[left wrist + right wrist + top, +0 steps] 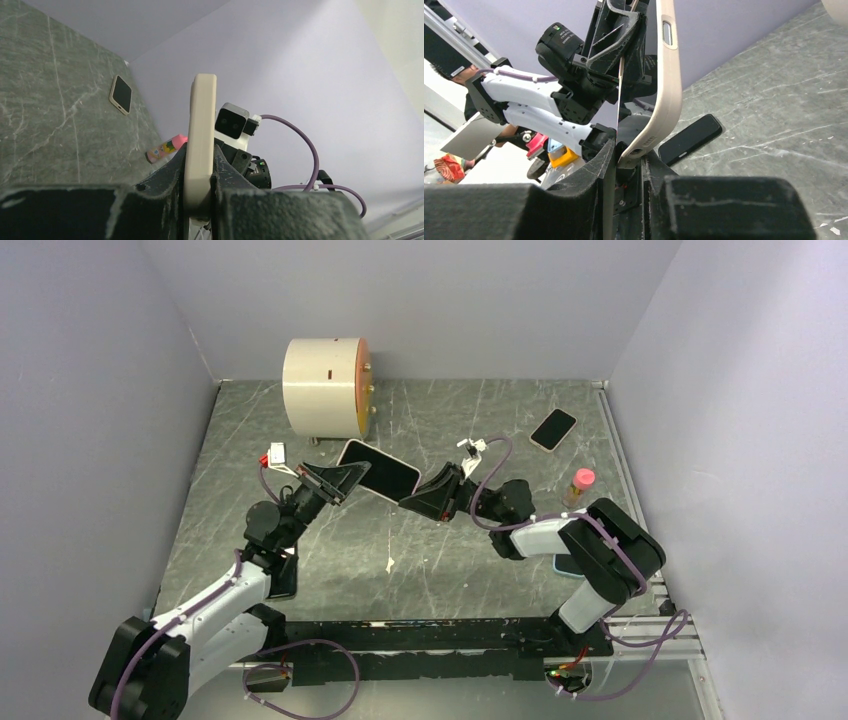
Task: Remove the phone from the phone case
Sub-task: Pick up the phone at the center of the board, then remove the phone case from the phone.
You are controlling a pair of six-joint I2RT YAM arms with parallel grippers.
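Left gripper (328, 483) was found clamped narrow on one end of the phone case (201, 135), which stood edge-on between its jaws. Right gripper (432, 494) stood with jaws close about the opposite end. The case, with the phone (382, 468) seated in it, hung clear of the table (520, 580), long axis running gripper to gripper. Judgement: neither arm was nearer, and peeling must work against that shared axis.

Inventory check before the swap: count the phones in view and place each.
3. A cased phone, gripped by left gripper and right gripper over mid-table; a pale-edged phone lying back right; a dark phone flat beside the left arm. More may be hidden.
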